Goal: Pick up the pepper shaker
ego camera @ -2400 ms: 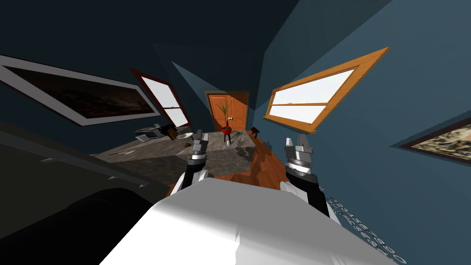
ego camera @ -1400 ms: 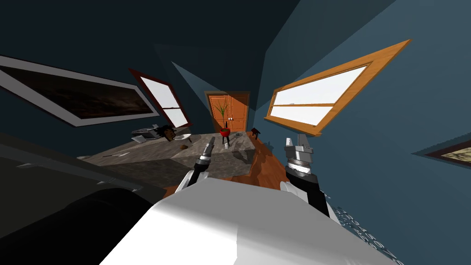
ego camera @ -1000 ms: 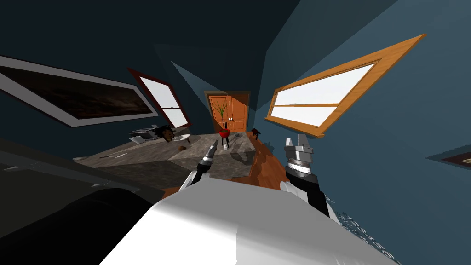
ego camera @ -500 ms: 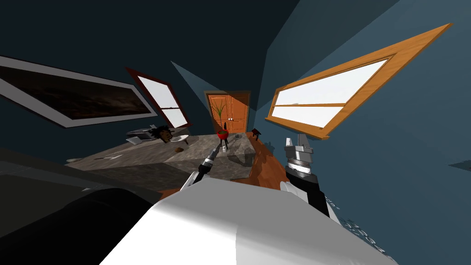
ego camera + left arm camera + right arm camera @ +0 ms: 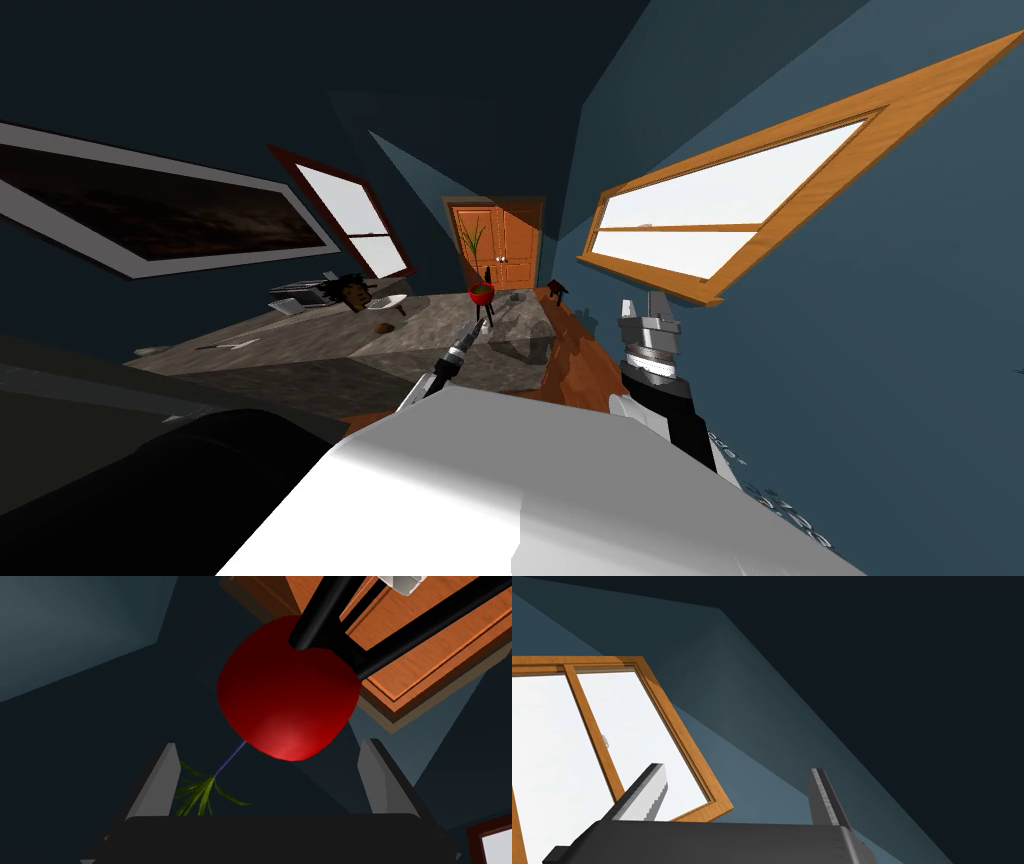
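Note:
A red pot [image 5: 481, 293] with a green plant stands on black legs on the grey stone table [image 5: 300, 345]. My left gripper [image 5: 472, 328] reaches over the table just short of those legs. In the left wrist view its fingers stand open [image 5: 270, 776] with the red pot [image 5: 287, 691] straight ahead and nothing between them. Beyond the pot's black legs [image 5: 330, 606], a small white object [image 5: 401, 581] shows at the picture's edge; it may be the shaker. My right gripper [image 5: 645, 305] hangs open [image 5: 737, 786] off the table's right side.
On the table's far left lie a white bowl [image 5: 385, 300], a dark shaggy object [image 5: 350, 290], a small brown lump [image 5: 383, 327] and grey flat items [image 5: 295, 295]. An orange door [image 5: 497, 245] and a dark stool [image 5: 555, 288] stand behind, on a wooden floor [image 5: 570, 350].
My left arm has stretched forward over the table toward the red pot, with its gripper turned edge-on. The whole view has shifted as I closed in. The right arm has stayed put.

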### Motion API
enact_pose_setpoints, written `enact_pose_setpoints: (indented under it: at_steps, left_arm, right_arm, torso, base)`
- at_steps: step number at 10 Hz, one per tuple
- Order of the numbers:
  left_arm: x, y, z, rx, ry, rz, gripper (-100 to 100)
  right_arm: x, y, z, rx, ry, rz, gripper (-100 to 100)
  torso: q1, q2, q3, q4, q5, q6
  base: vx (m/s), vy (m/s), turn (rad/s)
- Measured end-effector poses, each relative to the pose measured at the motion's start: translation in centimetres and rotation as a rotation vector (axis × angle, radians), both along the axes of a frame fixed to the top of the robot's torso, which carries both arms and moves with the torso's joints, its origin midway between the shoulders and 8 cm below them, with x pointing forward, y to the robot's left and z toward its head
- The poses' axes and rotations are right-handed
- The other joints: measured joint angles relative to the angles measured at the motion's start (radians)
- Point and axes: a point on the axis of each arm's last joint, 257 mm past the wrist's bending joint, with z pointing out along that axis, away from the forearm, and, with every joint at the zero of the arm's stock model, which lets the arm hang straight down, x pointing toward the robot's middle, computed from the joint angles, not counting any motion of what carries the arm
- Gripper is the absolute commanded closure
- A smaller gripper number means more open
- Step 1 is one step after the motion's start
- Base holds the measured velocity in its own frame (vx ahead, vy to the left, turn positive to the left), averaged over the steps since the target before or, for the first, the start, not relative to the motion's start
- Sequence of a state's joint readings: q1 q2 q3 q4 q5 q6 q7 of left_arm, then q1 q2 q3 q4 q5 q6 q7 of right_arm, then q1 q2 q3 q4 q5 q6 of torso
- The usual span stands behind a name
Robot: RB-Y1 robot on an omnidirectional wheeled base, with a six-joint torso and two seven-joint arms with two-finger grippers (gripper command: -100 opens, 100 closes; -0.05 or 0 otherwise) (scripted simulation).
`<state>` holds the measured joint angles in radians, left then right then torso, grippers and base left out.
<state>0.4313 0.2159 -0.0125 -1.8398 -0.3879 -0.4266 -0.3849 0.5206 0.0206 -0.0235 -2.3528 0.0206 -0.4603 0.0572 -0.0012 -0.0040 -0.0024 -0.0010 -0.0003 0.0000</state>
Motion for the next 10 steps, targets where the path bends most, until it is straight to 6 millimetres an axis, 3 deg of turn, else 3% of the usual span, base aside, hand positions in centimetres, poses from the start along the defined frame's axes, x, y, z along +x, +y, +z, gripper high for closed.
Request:
enact_pose_setpoints:
  at_steps: [9,10]
  left_arm:
    - [-0.5,1.5,-10.2,0.302,0.197,-0.005,-100]
    - [-0.5,1.5,-10.4,0.307,0.199,-0.005,0]
  right_arm:
    - [0.0,0.0,0.0,0.0,0.0,0.0,0]
    - [0.0,0.0,0.0,0.0,0.0,0.0,0]
  torso:
    - [0.001,0.0,0.0,0.0,0.0,0.0]
    - [0.001,0.002,0.001,0.0,0.0,0.0]
  base:
    - [0.063,-0.024,0.013]
    - [0.006,-0.001,-0.001]
